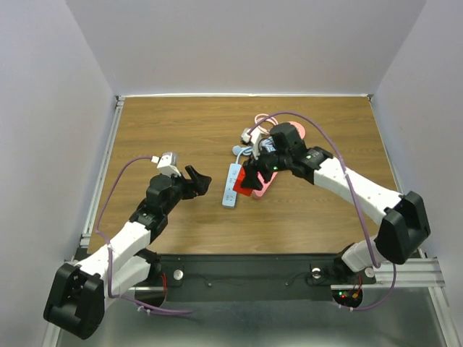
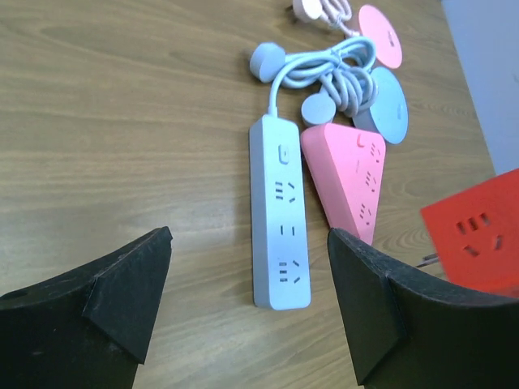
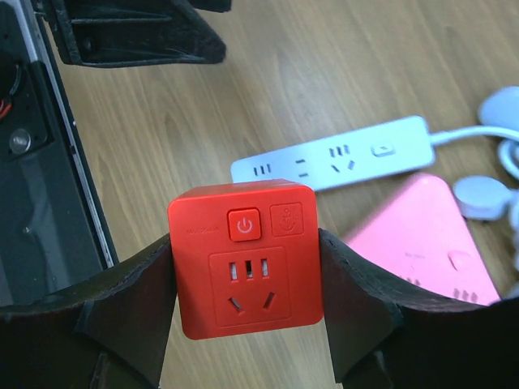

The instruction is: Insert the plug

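The right hand (image 3: 247,259) is closed on a glossy red plastic cube socket (image 2: 478,235), one finger pressed against each side. The cube is lifted clear of the brown wood-grain desk (image 2: 122,121). Its face with the power button and the pin holes is turned toward the wrist camera.

The left hand (image 2: 250,239) hangs above the desk with its two black fingers spread wide and nothing between them. It points at a long white plastic power strip (image 2: 280,219) lying flat. Just beside the strip, on its right in the left wrist view, lies a pink rounded-triangle socket block (image 2: 349,174). Whether the two touch I can't tell.

Beyond the strip's switch end there is a loose coil of pale blue cable (image 2: 340,77). A round pale blue plug (image 2: 266,58) on that cable rests on the desk, not in any socket. A second small round piece sits by the coil, too unclear to name. Past the coil lie a flat pink disc (image 2: 379,34) and a flat pale blue disc (image 2: 388,101), close together. From above, a coil of pale pink cable lies at the far edge of the cluster.
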Available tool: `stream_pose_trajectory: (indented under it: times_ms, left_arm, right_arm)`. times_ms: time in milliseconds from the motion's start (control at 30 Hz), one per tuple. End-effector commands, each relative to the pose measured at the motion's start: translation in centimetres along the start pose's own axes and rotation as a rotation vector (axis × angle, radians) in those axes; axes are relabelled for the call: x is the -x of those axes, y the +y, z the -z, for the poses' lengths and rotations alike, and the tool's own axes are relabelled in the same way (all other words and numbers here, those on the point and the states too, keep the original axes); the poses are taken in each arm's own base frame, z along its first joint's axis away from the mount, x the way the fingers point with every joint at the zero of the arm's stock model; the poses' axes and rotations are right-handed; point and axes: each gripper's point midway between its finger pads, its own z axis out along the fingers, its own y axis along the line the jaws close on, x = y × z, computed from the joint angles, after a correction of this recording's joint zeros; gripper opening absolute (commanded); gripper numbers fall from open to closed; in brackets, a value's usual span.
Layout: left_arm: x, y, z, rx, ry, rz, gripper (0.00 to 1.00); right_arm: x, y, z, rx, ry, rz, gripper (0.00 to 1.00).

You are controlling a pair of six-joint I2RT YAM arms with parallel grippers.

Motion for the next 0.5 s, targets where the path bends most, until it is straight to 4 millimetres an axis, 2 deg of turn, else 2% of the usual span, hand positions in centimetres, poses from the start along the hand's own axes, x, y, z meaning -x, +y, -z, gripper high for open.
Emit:
stream_pose_trajectory:
  times_ms: [0, 300, 400, 467]
  left_arm:
    - [1.2, -1.8, 0.0, -0.056, 0.012, 0.039, 0.88]
    - [1.2, -1.1, -0.1, -0.037, 0.031, 0.038, 0.89]
    - [1.2, -1.1, -0.2, -0.043, 0.037, 0.036, 0.88]
    - [1.2, -1.2, -0.1, -0.045, 0.035, 0.036, 0.88]
  right_arm:
    - [2.3, 1.3, -2.4, 0.050, -0.060, 0.117, 0.00]
    - [0.6, 1.5, -6.4, 0.083, 0.018, 0.162, 0.00]
    - [-0.1, 0.6, -7.8, 0.063, 0.049, 0.176, 0.00]
    - [0.0, 0.4, -7.9, 0.055, 0.049, 0.180, 0.00]
